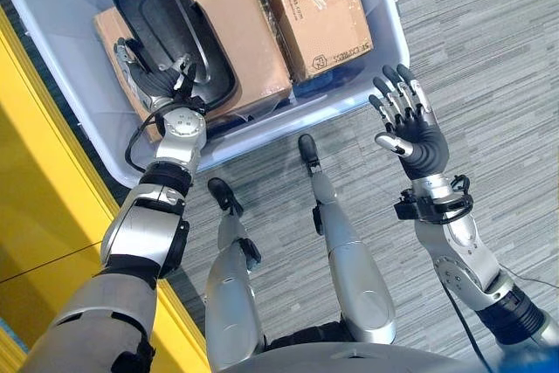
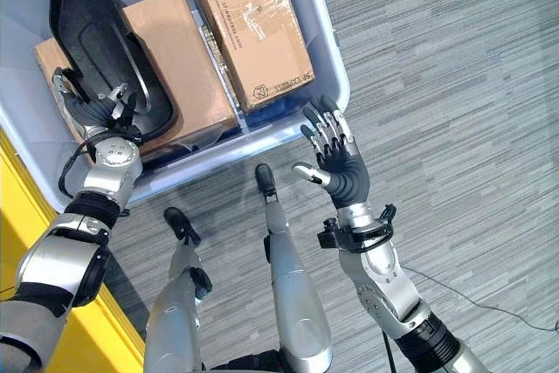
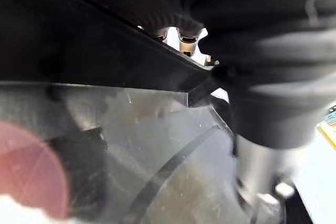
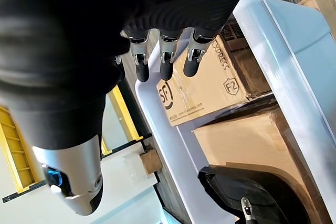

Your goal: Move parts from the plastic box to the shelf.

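1. The black part (image 1: pixel 166 19), a long curved moulded piece with a raised rim, lies inside the plastic box (image 1: pixel 384 15) at its left end, resting on top of the flat cardboard box (image 1: pixel 231 28).
2. The left robot hand (image 2: pixel 87 102) reaches into the plastic box and sits at the near end of the black part, touching it; its fingers are tucked against and under the part's rim, so I cannot tell whether they are clenched on it or relaxed.
3. In the left wrist view the dark edge of the part (image 3: pixel 105 61) runs just beside the hand's fingers (image 3: pixel 186 43), with the part's own shiny, scratched inner floor beyond.
4. The right robot hand (image 1: pixel 410 133) hangs outside the plastic box, near its front right corner and above the floor, palm down with fingers straight and spread, holding nothing.
5. A second cardboard box (image 1: pixel 314 6), longer and taped, lies in the right half of the plastic box, just beside the flat one.
6. The plastic box is pale blue-white and stands on the floor (image 1: pixel 489 41), a grey striped carpet.
7. A yellow structure (image 1: pixel 35 207) runs along the left side of the box, close to its left wall.
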Robot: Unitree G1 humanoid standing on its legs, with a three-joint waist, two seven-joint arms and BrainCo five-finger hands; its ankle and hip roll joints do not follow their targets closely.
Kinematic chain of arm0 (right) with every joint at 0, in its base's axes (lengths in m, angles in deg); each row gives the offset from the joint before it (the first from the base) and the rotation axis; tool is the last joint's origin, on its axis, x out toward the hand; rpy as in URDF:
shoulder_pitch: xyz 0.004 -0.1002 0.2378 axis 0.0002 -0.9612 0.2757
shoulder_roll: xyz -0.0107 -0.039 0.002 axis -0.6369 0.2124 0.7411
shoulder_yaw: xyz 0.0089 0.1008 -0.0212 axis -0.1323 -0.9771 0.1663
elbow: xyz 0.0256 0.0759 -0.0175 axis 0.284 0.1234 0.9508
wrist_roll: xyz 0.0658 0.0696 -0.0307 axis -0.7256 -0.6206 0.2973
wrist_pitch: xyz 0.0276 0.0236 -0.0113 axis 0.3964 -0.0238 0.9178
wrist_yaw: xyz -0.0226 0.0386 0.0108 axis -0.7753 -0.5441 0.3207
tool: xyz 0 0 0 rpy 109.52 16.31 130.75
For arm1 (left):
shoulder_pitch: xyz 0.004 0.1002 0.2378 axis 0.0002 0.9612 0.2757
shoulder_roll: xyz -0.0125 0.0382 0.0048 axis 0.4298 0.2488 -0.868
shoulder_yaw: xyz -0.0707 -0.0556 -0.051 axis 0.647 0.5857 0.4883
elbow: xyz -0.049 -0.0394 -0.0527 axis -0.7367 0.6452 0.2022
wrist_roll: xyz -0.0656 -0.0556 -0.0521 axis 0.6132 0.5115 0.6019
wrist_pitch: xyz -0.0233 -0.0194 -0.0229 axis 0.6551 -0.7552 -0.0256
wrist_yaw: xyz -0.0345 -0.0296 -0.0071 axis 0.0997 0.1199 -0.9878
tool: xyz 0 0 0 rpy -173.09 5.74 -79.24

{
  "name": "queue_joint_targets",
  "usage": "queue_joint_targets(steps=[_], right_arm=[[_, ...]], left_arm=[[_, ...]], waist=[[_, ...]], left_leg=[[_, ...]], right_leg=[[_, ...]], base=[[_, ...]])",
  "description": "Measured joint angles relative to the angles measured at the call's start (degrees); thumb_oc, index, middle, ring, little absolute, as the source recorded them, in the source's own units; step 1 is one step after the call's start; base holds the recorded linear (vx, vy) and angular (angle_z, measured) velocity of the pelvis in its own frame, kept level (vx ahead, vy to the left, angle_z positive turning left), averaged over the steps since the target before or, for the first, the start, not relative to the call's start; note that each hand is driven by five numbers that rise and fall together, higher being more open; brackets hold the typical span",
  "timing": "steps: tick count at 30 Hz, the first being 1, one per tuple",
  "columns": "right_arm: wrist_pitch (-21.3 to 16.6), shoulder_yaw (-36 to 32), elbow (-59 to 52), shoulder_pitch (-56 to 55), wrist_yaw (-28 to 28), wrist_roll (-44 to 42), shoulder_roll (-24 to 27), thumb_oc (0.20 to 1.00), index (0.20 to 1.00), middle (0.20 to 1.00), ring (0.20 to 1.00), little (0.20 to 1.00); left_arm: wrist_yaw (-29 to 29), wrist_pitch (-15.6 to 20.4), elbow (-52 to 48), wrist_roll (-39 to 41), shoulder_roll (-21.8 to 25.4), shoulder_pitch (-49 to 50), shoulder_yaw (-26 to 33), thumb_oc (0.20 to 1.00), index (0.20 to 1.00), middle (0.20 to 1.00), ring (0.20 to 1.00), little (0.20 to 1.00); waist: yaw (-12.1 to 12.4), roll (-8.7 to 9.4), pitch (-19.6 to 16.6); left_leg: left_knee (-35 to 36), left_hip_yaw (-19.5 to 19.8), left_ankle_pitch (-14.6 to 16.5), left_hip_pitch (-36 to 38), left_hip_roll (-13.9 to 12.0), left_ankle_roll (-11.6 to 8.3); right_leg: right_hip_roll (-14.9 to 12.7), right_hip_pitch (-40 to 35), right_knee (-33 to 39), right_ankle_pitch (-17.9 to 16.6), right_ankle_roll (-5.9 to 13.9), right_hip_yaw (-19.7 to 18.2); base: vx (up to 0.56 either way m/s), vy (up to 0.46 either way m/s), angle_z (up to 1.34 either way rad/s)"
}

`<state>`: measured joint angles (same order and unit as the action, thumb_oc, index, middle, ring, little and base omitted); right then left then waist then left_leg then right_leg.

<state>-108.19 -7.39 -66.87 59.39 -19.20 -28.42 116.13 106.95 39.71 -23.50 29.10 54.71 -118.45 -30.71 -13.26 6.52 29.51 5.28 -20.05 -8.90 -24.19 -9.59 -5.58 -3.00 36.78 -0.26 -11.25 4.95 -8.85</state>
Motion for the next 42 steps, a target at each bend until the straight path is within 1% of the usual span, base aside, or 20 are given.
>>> queue_joint_targets(steps=[1,5,8,12,13,14,15,31,33,36,39,42], right_arm=[[0.0,0.0,0.0,0.0,0.0,0.0,0.0,0.57,0.57,0.57,0.57,0.57],[0.0,-0.2,0.0,-0.1,-0.4,0.0,0.1,0.564,0.564,0.564,0.564,0.564],[0.0,-0.4,0.0,-0.1,-0.7,0.0,0.1,0.58,0.58,0.58,0.58,0.58],[0.0,-0.5,0.0,-0.1,-0.8,0.0,0.1,0.598,0.598,0.598,0.598,0.598],[0.0,-0.5,0.0,-0.1,-0.8,0.0,0.1,0.837,0.837,0.837,0.837,0.837],[0.0,-0.5,0.0,-0.1,-0.8,0.0,0.1,0.9,0.9,0.9,0.9,0.9],[0.0,-0.6,0.0,-0.1,-0.8,0.0,0.1,1.0,1.0,1.0,1.0,1.0],[0.0,-0.6,0.0,-0.1,-0.8,-0.1,0.2,1.0,1.0,1.0,1.0,1.0],[0.0,-0.6,0.0,-0.1,-0.8,0.0,0.4,1.0,1.0,1.0,1.0,1.0],[0.0,-0.6,0.0,-0.1,-0.8,0.0,0.4,1.0,1.0,1.0,1.0,1.0],[0.0,-0.7,0.0,-0.2,-0.8,0.0,0.4,1.0,1.0,1.0,1.0,1.0],[0.0,-0.6,0.0,-0.2,-0.8,0.0,0.4,1.0,1.0,1.0,1.0,1.0]], left_arm=[[0.0,0.0,0.1,0.0,0.1,-0.1,0.0,0.2,0.2,0.2,0.2,0.2],[0.0,-0.1,1.3,0.1,1.5,-0.9,0.1,0.2,0.2,0.2,0.2,0.2],[-0.2,-1.2,1.6,0.1,2.5,-1.1,0.2,0.2,0.2,0.2,0.2,0.2],[-1.2,-1.5,1.5,0.0,2.8,-0.9,-0.4,0.2,0.2,0.2,0.2,0.2],[-1.6,-1.5,1.6,0.1,2.9,-1.1,-0.4,0.2,0.2,0.2,0.2,0.2],[-1.8,-1.5,1.6,0.1,2.9,-1.1,-0.4,0.2,0.2,0.2,0.2,0.2],[-1.9,-1.5,1.5,0.1,3.0,-1.1,-0.4,0.2,0.2,0.2,0.2,0.2],[-5.0,-2.3,1.4,0.2,2.6,-1.0,-0.6,0.2,0.2,0.2,0.2,0.2],[-5.0,-2.4,1.3,0.5,1.6,-0.4,-0.6,0.2,0.2,0.2,0.2,0.2],[-6.8,-3.2,-0.8,0.6,0.1,1.2,-0.9,0.2,0.2,0.2,0.2,0.2],[-7.1,-3.7,-3.0,0.6,-0.3,2.5,-0.9,0.2,0.2,0.2,0.2,0.2],[-7.4,-3.8,-3.4,0.5,-1.8,3.7,-1.0,0.2,0.2,0.2,0.2,0.2]], waist=[[0.0,0.0,0.0],[0.0,-0.4,-0.4],[0.1,-0.42,-0.4],[0.2,-0.5,-0.4],[0.2,-0.49,-0.4],[0.2,-0.5,-0.4],[0.2,-0.51,-0.4],[0.2,-0.58,-0.5],[0.3,-0.64,-0.5],[0.5,-1.24,-0.8],[0.8,-1.27,-0.8],[0.9,-1.3,-0.8]], left_leg=[[0.0,0.0,0.0,0.0,0.0,0.01],[0.0,0.0,-0.1,-0.7,0.0,0.08],[0.0,0.1,-0.3,-0.7,0.1,-0.17],[0.0,0.1,-0.3,-0.7,0.3,-0.16],[0.0,0.2,-0.3,-0.7,0.3,-0.13],[0.0,0.2,-0.3,-0.7,0.3,-0.12],[0.0,0.2,-0.4,-0.7,0.4,-0.07],[0.0,0.7,-0.8,0.2,1.1,0.42],[0.0,0.8,-0.8,1.0,1.1,0.42],[0.0,1.6,-0.8,1.3,1.1,0.47],[0.0,1.8,-0.9,1.7,1.1,0.49],[0.0,1.9,-0.9,2.5,1.1,0.49]], right_leg=[[0.0,0.1,-0.1,0.0,0.0,0.0],[0.0,0.8,-0.2,0.0,0.02,0.0],[-0.1,0.8,-0.2,-0.1,0.04,0.0],[-0.2,0.7,-0.3,-0.1,0.05,0.0],[-0.3,0.7,-0.3,-0.1,0.06,0.0],[-0.3,0.7,-0.3,-0.1,0.07,0.0],[-0.3,0.7,-0.4,-0.1,0.07,0.0],[-1.1,-0.4,-0.6,-0.3,0.14,0.4],[-1.1,-1.3,-0.6,-0.4,0.12,0.5],[-1.3,-2.1,-0.6,-0.3,0.15,1.3],[-1.3,-2.6,-0.6,-0.4,0.14,1.4],[-1.4,-3.4,-0.5,-0.3,0.24,1.5]], base=[[0.0,0.0,0.0],[0.0,0.0,0.0],[0.0,0.0,0.0],[0.0,0.0,0.0],[0.0,0.0,0.0],[0.0,0.0,0.0],[0.0,0.0,0.0],[-0.01,0.004,0.01],[-0.03,0.012,0.02],[-0.02,0.012,0.1],[0.0,0.002,0.02],[-0.01,0.012,0.0]])
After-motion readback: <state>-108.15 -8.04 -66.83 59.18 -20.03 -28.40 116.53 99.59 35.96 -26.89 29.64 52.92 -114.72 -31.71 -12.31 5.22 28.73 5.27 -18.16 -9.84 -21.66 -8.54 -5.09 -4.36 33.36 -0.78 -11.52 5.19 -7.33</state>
